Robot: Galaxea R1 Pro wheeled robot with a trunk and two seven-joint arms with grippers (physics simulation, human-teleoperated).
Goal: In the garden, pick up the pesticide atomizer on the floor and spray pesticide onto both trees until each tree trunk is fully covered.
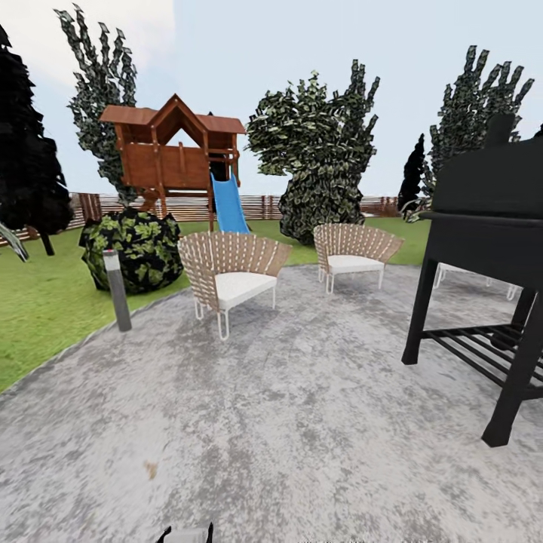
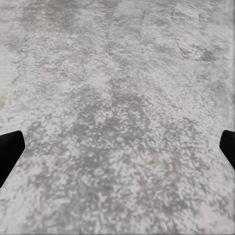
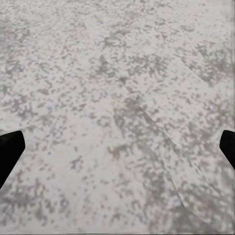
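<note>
Garden grass (image 1: pixel 45 309) is showing at the left of my head view and running far back to the slatted wooden fence (image 1: pixel 264 205); of the task's things I am also seeing trees, beyond the paving. I am looking across grey stone paving (image 1: pixel 264 422). At far left a dark conifer (image 1: pixel 26 166) is standing on the grass. A short grey post (image 1: pixel 117 290) is sitting at the paving's edge, just in front of a round bush (image 1: pixel 139 249). Behind them a wooden playhouse (image 1: pixel 173 151) is carrying a blue slide (image 1: pixel 228 204). Two woven chairs are facing me, one nearer (image 1: pixel 230 271), one farther right (image 1: pixel 353 253). A black grill (image 1: pixel 490 226) is standing near right.

My left end effector (image 2: pixel 117 147) is hanging over paving, fingers (image 2: pixel 7 152) spread wide and holding nothing. My right end effector (image 3: pixel 117 147) is doing likewise, wide and empty.
</note>
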